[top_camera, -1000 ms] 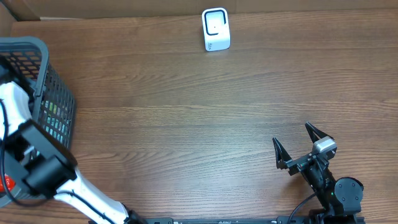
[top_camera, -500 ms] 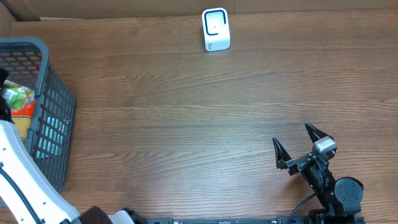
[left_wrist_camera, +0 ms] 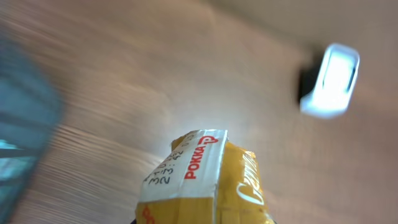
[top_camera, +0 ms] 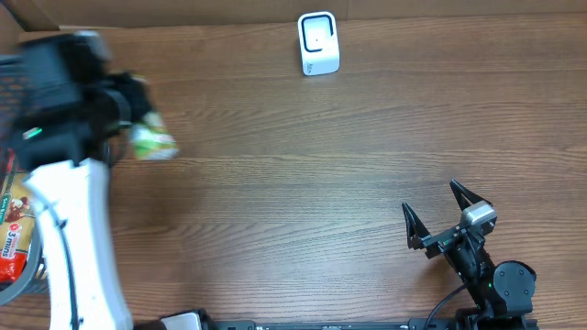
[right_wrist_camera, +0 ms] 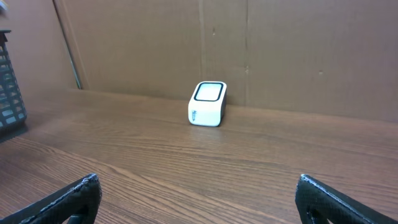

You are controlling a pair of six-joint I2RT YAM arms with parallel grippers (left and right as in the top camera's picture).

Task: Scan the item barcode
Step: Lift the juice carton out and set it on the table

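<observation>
One packet [top_camera: 151,142], newly lifted into view, hangs clamped in our left gripper [top_camera: 136,124], well left of the scanner [top_camera: 318,43]. Right gripper [top_camera: 438,220] gapes wide, empty. We judge the carry to the scanner is under way.

At one wooden table [top_camera: 303,183]: one white scanner [top_camera: 318,43], one grey mesh basket [right_wrist_camera: 11,93], one yellow Pokka drink pack [left_wrist_camera: 205,180].

Wooden table [top_camera: 321,165] with white scanner [top_camera: 318,43]
</observation>
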